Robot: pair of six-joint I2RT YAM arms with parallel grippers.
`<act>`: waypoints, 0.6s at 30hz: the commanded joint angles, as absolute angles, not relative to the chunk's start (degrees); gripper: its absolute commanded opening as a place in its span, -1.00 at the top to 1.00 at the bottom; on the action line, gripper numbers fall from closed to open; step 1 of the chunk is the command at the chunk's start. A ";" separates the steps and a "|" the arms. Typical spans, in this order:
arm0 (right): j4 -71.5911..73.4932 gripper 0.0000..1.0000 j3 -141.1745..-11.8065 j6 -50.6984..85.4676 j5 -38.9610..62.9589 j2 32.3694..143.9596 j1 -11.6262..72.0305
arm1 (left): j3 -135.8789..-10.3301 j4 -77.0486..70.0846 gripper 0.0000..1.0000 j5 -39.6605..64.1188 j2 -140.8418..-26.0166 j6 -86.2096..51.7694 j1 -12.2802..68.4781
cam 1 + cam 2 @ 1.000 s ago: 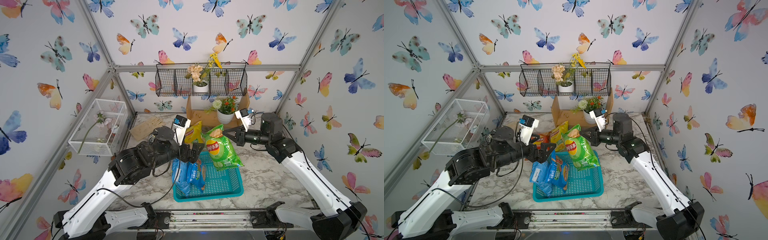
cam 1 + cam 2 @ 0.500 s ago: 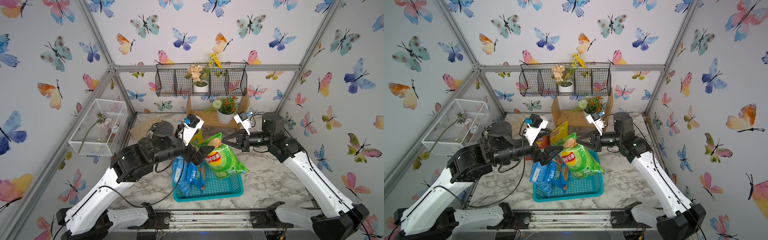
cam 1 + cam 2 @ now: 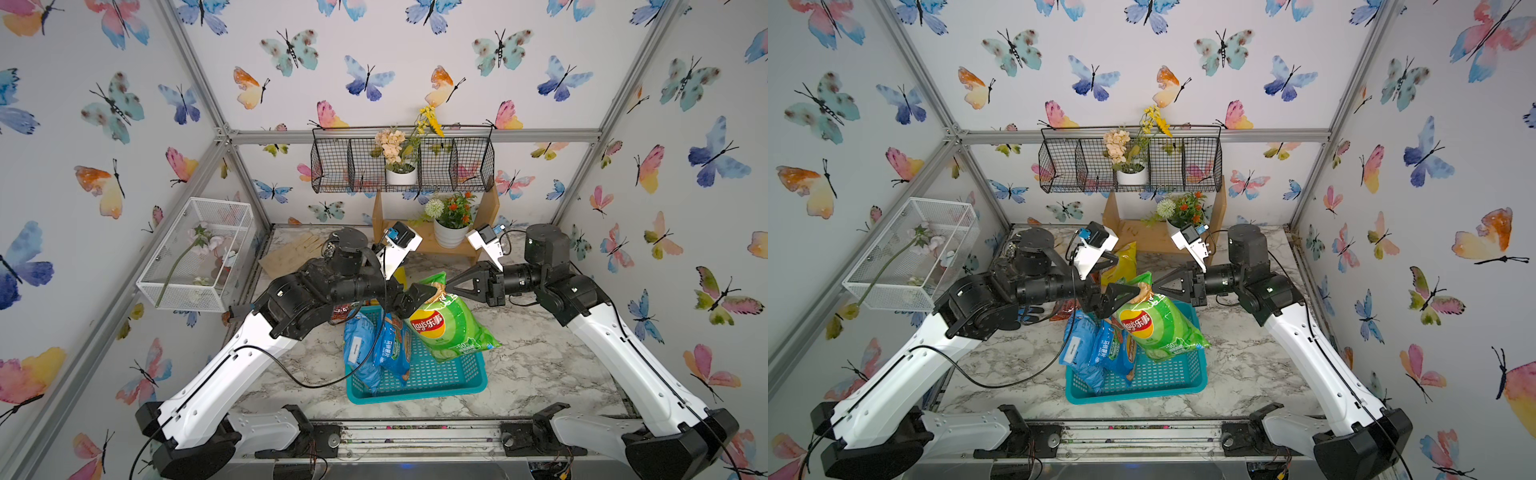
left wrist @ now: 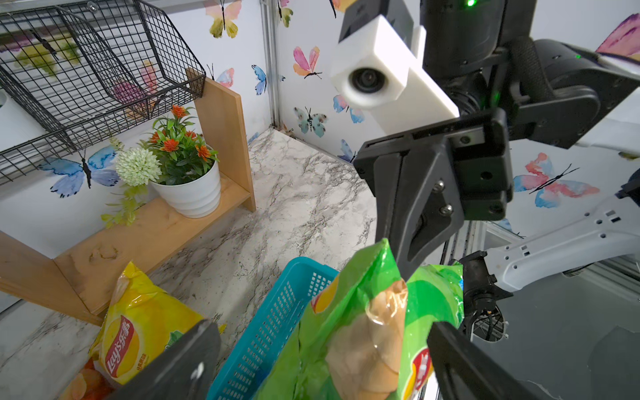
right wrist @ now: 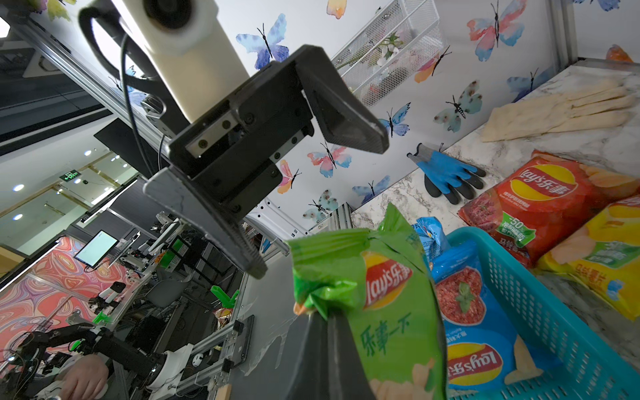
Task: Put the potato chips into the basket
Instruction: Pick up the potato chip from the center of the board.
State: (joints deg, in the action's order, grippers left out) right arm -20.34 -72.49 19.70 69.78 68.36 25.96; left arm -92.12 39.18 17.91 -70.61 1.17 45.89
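Pinching the crimped top corner of the green Lay's bag (image 3: 457, 332) with the right gripper (image 3: 447, 286), jaws pressed tight together on the foil. Holding that bag tilted in the air, logo facing up, with its lower end hanging over the far right part of the teal basket (image 3: 415, 395); not possible to tell whether it is touching the basket floor.

Reaching in from the opposite side with the left gripper (image 3: 411, 300), jaws spread wide and standing on either side of the bag's top edge, not clamping it.

Seeing, inside the basket on the side nearer the left arm, one blue Lay's bag (image 3: 360, 347) leaning against a second blue Lay's bag (image 3: 392, 351), both propped upright and touching.

Seeing, on the marble worktop (image 3: 540, 361) just behind the basket and outside it, the yellow Lay's bag (image 3: 1124, 258) lying flat, with the red Lay's bag (image 5: 540, 201) lying right beside it.

Seeing, on the worktop to the left of the basket, a blue work glove (image 5: 445, 171) and, farther back, a pair of cream gloves (image 5: 561, 110), well apart from both grippers.
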 commanded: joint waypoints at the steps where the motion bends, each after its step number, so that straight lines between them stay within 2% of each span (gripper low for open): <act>1: -18.46 0.95 -72.25 20.21 72.91 66.97 26.19 | -91.71 36.22 -0.97 28.11 -71.88 -0.12 43.49; 5: -18.46 0.95 -72.07 20.21 73.10 67.23 26.19 | -91.96 35.38 -0.99 34.60 -73.07 -1.51 42.73; 9: -18.37 0.95 -72.07 20.21 73.14 67.47 26.19 | -92.45 36.46 -0.87 38.09 -74.74 -2.09 42.69; 14: -18.32 0.95 -71.89 19.96 73.04 67.66 26.19 | -91.34 36.48 -0.49 38.26 -74.73 -2.31 42.56; 18: -18.37 0.95 -71.67 19.78 72.86 67.77 26.19 | -91.01 37.05 -0.08 38.01 -74.53 -3.09 41.76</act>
State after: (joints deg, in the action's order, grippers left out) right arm -20.08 -71.94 19.90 70.63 68.36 25.98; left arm -91.77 37.12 35.57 -75.00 -2.76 42.44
